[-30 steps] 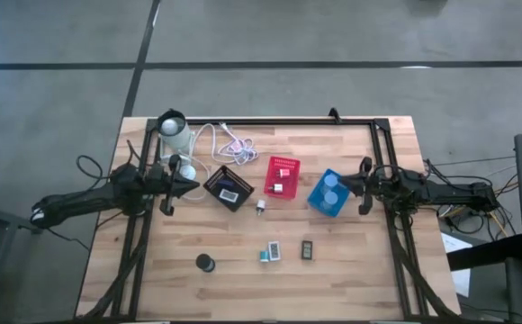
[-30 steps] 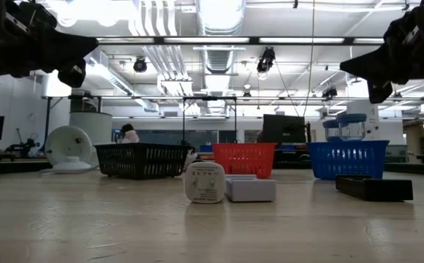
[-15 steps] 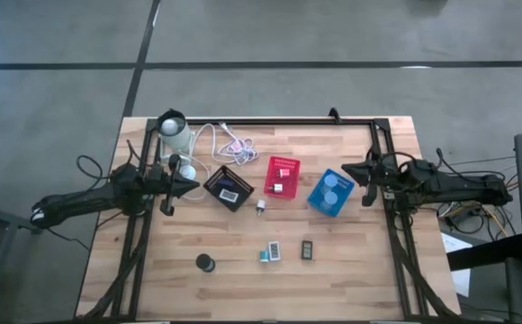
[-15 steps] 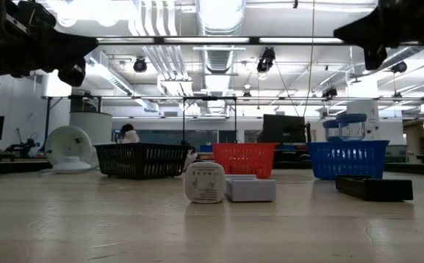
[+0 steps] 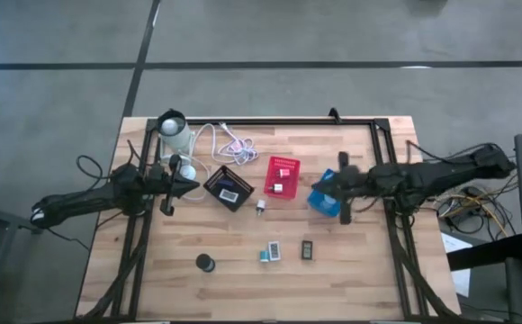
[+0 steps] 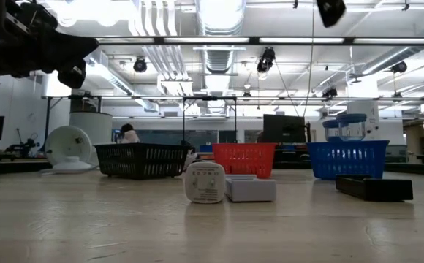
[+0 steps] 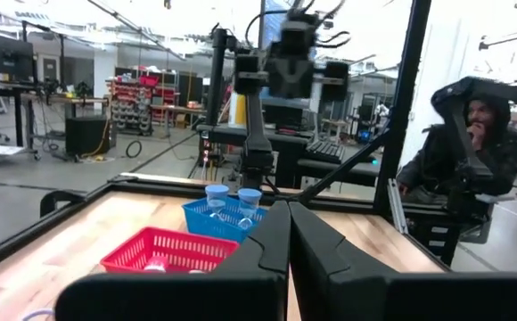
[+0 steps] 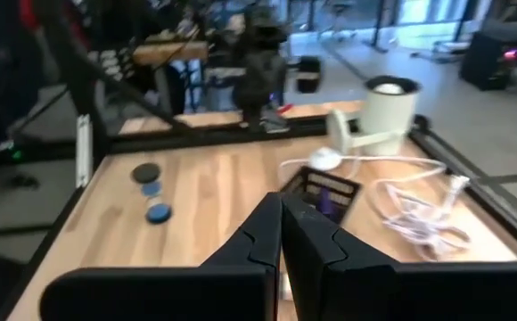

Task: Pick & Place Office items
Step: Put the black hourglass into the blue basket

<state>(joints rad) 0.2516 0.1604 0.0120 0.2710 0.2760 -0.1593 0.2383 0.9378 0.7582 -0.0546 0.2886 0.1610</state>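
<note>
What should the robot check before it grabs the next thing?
1. Right hand empty: ok.
2. Right hand open for grabbing: not ok, it is shut.
3. Left hand out of the way: ok, shut and empty beside the lamp.
4. Things left to pick: ok, black-topped container, teal block and black block lie loose on the table.
5. Blue bin upright: ok.
6. Next target chosen: cannot tell.

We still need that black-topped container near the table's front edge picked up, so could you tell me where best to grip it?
Probably from straight above, a claw closing across the black-topped container's round sides. It stands upright and alone on the table, with nothing beside it.
</note>
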